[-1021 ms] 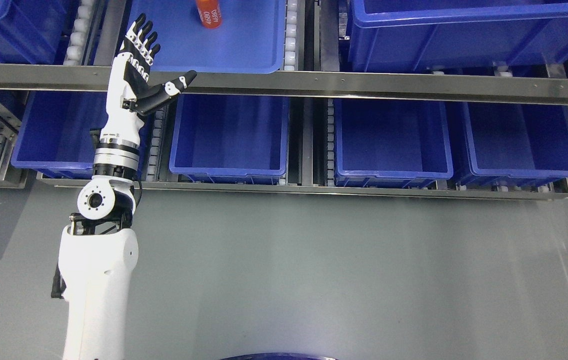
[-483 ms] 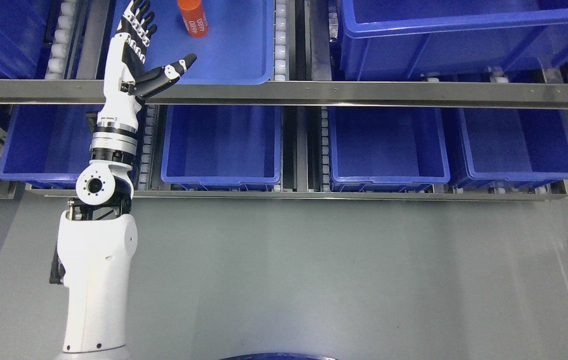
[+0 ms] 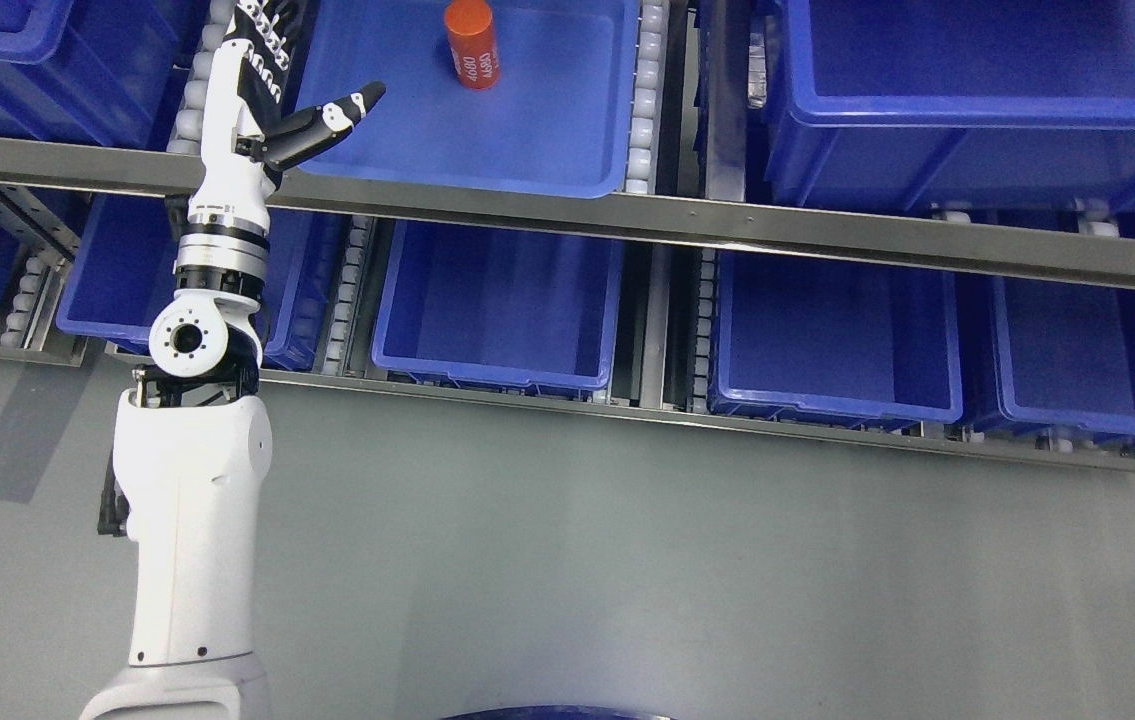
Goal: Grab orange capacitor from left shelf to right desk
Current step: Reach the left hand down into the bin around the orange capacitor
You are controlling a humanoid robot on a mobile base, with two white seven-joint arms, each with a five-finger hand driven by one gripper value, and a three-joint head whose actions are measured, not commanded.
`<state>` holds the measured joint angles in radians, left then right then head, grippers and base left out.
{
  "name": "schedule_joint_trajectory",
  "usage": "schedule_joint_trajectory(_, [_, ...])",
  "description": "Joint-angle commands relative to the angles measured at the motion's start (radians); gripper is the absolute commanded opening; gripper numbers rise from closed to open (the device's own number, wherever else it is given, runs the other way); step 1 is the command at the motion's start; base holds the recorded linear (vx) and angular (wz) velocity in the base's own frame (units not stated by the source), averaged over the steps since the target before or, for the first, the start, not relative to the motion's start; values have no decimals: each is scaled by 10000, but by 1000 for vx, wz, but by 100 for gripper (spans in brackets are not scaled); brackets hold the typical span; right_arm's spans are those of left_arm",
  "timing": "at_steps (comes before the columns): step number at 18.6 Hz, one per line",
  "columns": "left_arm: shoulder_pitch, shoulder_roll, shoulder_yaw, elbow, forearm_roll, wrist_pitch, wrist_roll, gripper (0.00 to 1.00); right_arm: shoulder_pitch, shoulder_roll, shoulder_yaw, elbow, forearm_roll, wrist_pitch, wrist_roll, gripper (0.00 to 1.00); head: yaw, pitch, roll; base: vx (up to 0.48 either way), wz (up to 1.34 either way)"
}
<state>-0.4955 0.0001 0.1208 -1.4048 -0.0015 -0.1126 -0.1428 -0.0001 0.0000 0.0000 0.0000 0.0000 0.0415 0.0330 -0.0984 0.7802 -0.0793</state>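
Note:
An orange capacitor (image 3: 471, 43), a short cylinder with white print, lies in a blue bin (image 3: 527, 130) on the upper shelf level. My left hand (image 3: 289, 70) reaches up at the bin's left edge, fingers spread and thumb pointing right toward the capacitor, holding nothing. The fingertips run off the top of the picture. Roughly a hand's width of bin floor separates the thumb tip from the capacitor. My right arm does not show.
A steel shelf rail (image 3: 727, 222) crosses in front of the upper bins. Below it sits a row of blue bins (image 3: 497, 300) with no visible contents. A larger blue bin (image 3: 977, 90) stands upper right. Grey floor (image 3: 627, 560) fills the foreground.
The camera has shifted and tilted, so the whole shelf sits differently in the picture. My left hand has barely moved from the upper bin's left edge, still open.

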Motion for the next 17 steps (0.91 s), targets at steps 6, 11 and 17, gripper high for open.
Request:
schedule_joint_trajectory(6, [-858, 174, -2081, 1867, -353, 159, -244, 99, 17, -175, -107, -337, 0, 15, -8, 100, 0, 0, 0, 109, 154])
schedule_joint_trajectory(11, [-782, 174, -2405, 1853, -322, 451, -1011, 99, 17, -175, -107, -337, 0, 15, -8, 100, 0, 0, 0, 138, 4])
schedule_joint_trajectory(17, [-705, 174, -2756, 1853, -368, 451, -1333, 99, 17, -175, -107, -337, 0, 30, -8, 100, 0, 0, 0, 154, -4])
